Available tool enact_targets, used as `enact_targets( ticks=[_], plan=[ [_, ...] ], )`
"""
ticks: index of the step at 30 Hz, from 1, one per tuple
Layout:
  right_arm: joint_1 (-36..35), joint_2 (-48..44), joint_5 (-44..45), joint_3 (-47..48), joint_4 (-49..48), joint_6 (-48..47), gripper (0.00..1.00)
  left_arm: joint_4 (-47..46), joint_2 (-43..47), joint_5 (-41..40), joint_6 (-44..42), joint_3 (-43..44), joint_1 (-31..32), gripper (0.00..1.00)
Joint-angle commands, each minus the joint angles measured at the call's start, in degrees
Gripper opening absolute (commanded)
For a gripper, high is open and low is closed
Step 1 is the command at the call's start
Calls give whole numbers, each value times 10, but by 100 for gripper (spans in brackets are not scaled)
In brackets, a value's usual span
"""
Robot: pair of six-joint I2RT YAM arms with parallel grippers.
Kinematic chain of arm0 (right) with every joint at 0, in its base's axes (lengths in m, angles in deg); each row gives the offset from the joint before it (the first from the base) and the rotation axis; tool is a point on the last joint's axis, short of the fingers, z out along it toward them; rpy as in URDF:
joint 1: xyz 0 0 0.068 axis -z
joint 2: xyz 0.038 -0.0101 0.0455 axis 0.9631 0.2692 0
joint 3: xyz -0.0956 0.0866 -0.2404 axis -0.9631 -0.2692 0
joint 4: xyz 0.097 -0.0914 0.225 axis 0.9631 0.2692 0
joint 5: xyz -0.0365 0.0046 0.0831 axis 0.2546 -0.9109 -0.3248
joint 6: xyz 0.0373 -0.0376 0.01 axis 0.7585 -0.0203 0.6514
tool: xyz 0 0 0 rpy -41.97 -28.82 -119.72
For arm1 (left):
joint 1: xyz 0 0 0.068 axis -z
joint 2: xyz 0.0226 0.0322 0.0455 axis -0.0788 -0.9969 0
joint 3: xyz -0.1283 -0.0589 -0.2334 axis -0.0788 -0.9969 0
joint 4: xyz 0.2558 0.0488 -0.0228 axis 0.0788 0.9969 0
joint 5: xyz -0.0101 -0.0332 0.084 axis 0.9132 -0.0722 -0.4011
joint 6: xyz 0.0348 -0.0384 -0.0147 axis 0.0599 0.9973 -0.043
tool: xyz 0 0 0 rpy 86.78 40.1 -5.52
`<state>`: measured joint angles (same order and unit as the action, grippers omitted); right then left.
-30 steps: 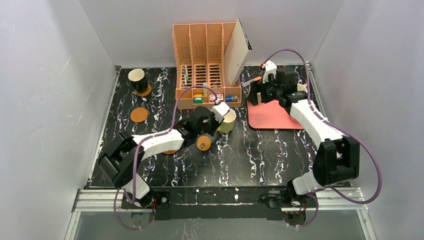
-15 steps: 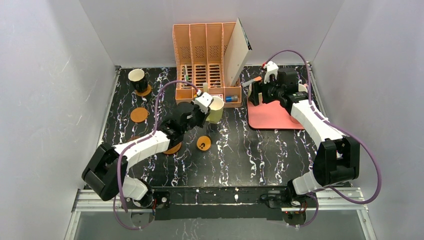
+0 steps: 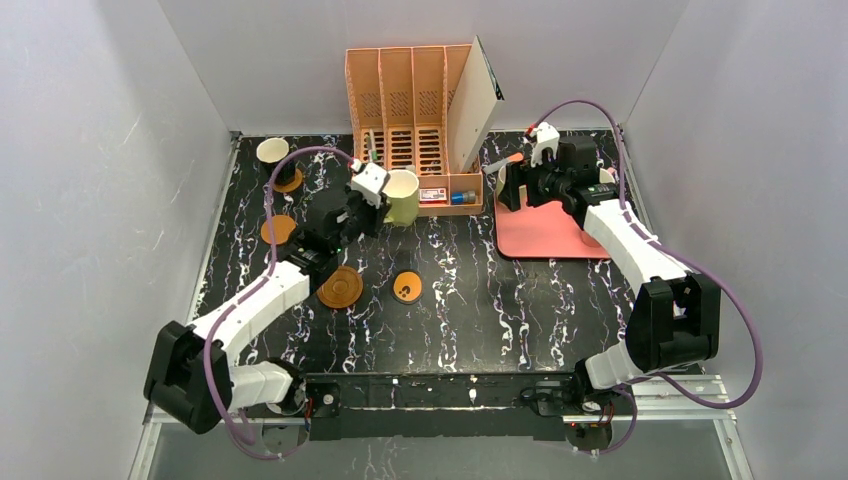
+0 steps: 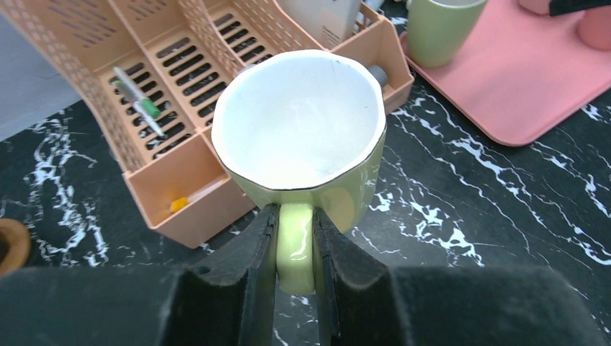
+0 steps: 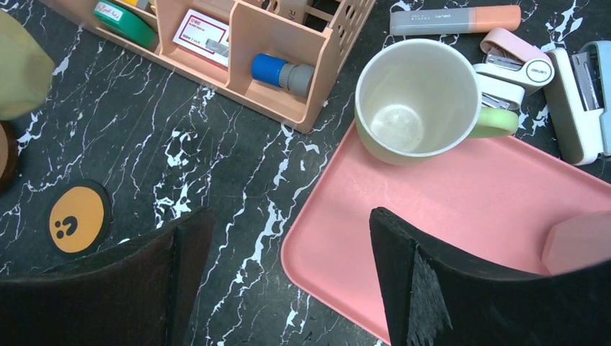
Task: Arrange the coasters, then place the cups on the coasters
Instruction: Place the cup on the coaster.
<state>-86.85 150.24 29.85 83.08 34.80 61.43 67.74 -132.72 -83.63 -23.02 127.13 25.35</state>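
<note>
Jaws of the left gripper are clamped tight on the handle of the pale yellow ceramic mug. One dark finger sits on each side of the loop. The mug is upright, its cream inside facing the wrist camera.

In the top view this pale yellow ceramic mug shows at upper centre, overlapping the front edge of the peach plastic desk organiser. Whether its base is off the black marble-patterned table, I cannot tell.

Below it in that view lie the ringed wooden coaster and, just to its right, the orange round coaster with a dark smiley face. Both are bare. Further left is a plain orange-brown coaster, also bare. In the upper left the black mug stands on a second orange-brown coaster.

Over on the right, the right gripper hangs with its jaws wide apart and nothing between them. It is above the near left corner of the pink rectangular tray. The olive green mug stands upright on the tray's upper left corner, handle pointing right, well apart from both fingers. The smiley coaster shows at the lower left of that wrist view.
</note>
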Motion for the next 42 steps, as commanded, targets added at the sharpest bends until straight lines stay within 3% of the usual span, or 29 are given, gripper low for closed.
enact_targets(
  ticks=[1, 13, 19, 27, 42],
  plan=[
    [7, -24, -11, -4, -21, 4, 87, -24, 58, 12, -1, 31, -38, 0],
    [10, -26, -27, -5, -18, 7, 87, 9, 150, -5, -56, -4, -145, 0],
    [11, -24, -29, -5, -18, 7, 87, 13, 123, 43, -43, 3, -245, 0],
    [12, -24, -30, -5, -18, 8, 87, -62, 71, 132, 19, -11, -396, 0],
    [12, -20, -32, -5, -18, 6, 87, -158, 33, 149, -10, -69, -473, 0]
  ],
)
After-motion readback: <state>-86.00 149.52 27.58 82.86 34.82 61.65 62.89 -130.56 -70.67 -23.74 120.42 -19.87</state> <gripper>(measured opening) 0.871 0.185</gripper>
